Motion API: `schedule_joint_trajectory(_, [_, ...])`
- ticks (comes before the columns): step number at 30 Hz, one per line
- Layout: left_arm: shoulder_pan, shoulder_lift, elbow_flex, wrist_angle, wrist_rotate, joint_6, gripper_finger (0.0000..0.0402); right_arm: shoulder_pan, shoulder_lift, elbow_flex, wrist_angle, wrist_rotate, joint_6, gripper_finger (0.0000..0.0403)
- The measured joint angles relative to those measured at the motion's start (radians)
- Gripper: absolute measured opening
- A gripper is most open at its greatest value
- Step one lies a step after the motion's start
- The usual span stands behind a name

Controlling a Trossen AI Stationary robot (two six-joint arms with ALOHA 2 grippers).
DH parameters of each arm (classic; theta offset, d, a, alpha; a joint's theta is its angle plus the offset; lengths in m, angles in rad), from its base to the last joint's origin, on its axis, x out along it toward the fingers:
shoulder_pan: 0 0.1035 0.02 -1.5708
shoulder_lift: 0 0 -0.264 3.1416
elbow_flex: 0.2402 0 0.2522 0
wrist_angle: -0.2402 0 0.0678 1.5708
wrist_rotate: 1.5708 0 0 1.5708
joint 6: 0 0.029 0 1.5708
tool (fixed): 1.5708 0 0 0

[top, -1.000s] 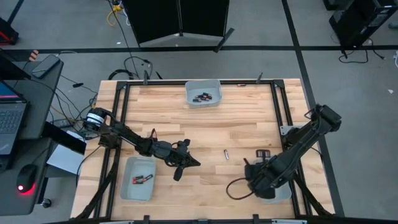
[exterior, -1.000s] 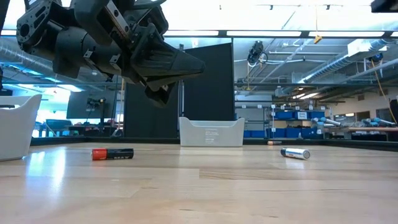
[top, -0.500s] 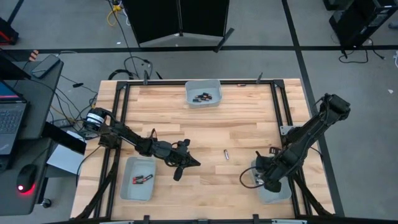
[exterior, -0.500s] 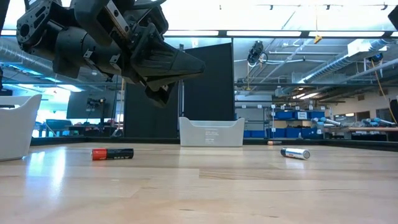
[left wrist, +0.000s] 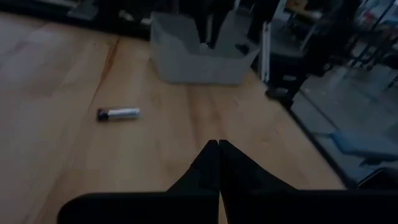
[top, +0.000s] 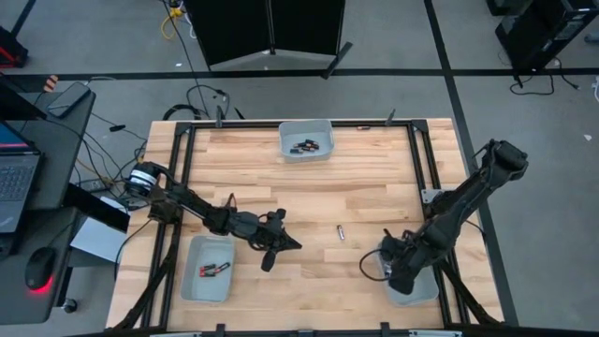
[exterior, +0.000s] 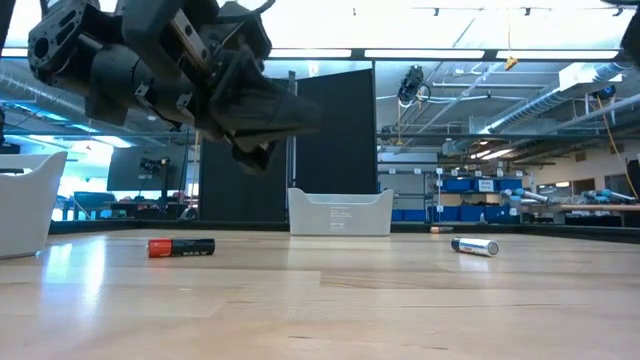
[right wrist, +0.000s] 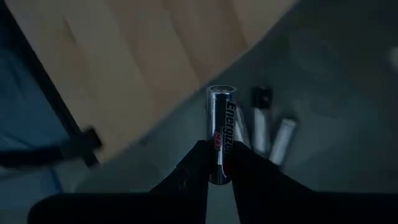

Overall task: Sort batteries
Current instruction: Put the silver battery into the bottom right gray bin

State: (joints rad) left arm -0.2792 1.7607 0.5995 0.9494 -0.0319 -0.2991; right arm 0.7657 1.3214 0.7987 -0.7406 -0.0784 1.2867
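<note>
My right gripper (top: 387, 268) hangs over the near-right pale tray (top: 427, 292), shut on a silver-grey battery (right wrist: 220, 138). A few more silver-grey batteries (right wrist: 281, 142) lie in that tray below it. My left gripper (top: 284, 245) hovers shut above the table's middle; its closed fingertips (left wrist: 217, 147) point toward a loose silver-grey battery (left wrist: 119, 114), which lies on its side on the wood (top: 341, 232). The low view also shows a red-and-black battery (exterior: 181, 246) lying on the table beneath the left gripper (exterior: 285, 108). My right gripper pinches the silver-grey battery between its two fingers (right wrist: 189, 167) at the battery's lower end (right wrist: 219, 169). The battery runs along the fingers, with most of its length sticking out past their tips. It is lifted clear above the tray's floor.
The far tray (top: 306, 139) holds black batteries (top: 301, 146). The near-left tray (top: 208, 269) holds red-and-black ones (top: 214, 270). Bare wood lies between the trays. A black metal frame (top: 423, 168) borders the table.
My right arm has lowered its gripper and the battery over the near-right tray. The loose batteries on the table have stayed where they were.
</note>
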Motion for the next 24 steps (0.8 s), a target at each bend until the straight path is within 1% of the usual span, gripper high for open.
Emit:
schedule_joint_trajectory(2, [0.005,-0.019,0.001,-0.053,0.0,0.005,0.0006,-0.003,0.0,-0.057,0.09,-0.002,0.047,0.0058])
schedule_joint_trajectory(4, [0.009,-0.051,0.003,-0.11,-0.001,0.013,0.0006,-0.003,0.001,-0.11,0.131,-0.002,0.091,0.0058])
schedule_joint_trajectory(7, [0.012,-0.093,0.025,-0.218,-0.001,0.032,0.0006,-0.003,-0.002,-0.152,0.11,-0.004,0.143,0.0058])
schedule_joint_trajectory(9, [0.015,-0.109,0.063,-0.317,-0.001,0.04,0.0006,-0.003,0.001,-0.157,0.079,0.006,0.161,0.0058])
schedule_joint_trajectory(11, [0.016,-0.115,0.104,-0.423,-0.001,0.057,0.0006,-0.006,0.002,-0.16,0.05,0.021,0.17,0.0058])
schedule_joint_trajectory(13, [0.016,-0.114,0.148,-0.518,-0.001,0.082,0.0006,-0.009,0.002,-0.159,0.057,0.029,0.173,0.0058])
schedule_joint_trajectory(15, [0.016,-0.114,0.183,-0.58,-0.005,0.103,0.0006,-0.009,0.002,-0.159,0.051,0.03,0.181,0.0058])
schedule_joint_trajectory(19, [0.016,-0.114,0.219,-0.602,-0.021,0.112,0.0006,-0.008,0.002,-0.159,0.051,0.033,0.183,0.0061])
schedule_joint_trajectory(21, [0.016,-0.114,0.227,-0.602,-0.022,0.112,0.0006,-0.008,0.002,-0.159,0.052,0.04,0.18,0.0077])
schedule_joint_trajectory(24, [0.016,-0.114,0.228,-0.608,-0.023,0.112,0.0006,-0.008,0.002,-0.159,0.048,0.04,0.18,0.0113])
